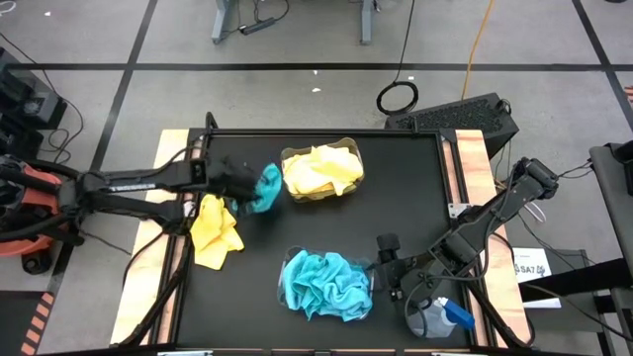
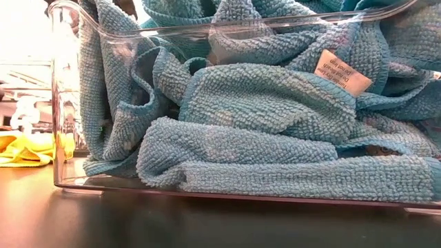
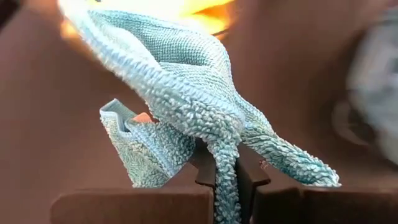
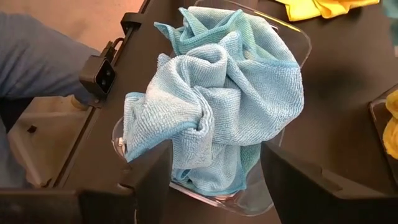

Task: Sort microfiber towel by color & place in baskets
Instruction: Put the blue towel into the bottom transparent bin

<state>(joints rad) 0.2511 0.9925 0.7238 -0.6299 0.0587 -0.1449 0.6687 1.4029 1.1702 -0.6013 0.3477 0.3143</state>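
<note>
Left gripper (image 1: 255, 188) clamped on a turquoise towel (image 1: 267, 188) beside the yellow-filled basket (image 1: 321, 171); the high and left wrist views show the pinch. Right gripper (image 1: 381, 265) spread wide, empty, facing the turquoise-filled basket (image 4: 273, 28). Loose yellow towel (image 1: 214, 229) at left.

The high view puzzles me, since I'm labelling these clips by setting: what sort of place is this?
Probably a robotics lab or workshop, not a home. A black work table stands on a grey floor marked with dark tape lines, cables trail across that floor, and equipment legs stand beyond.
</note>
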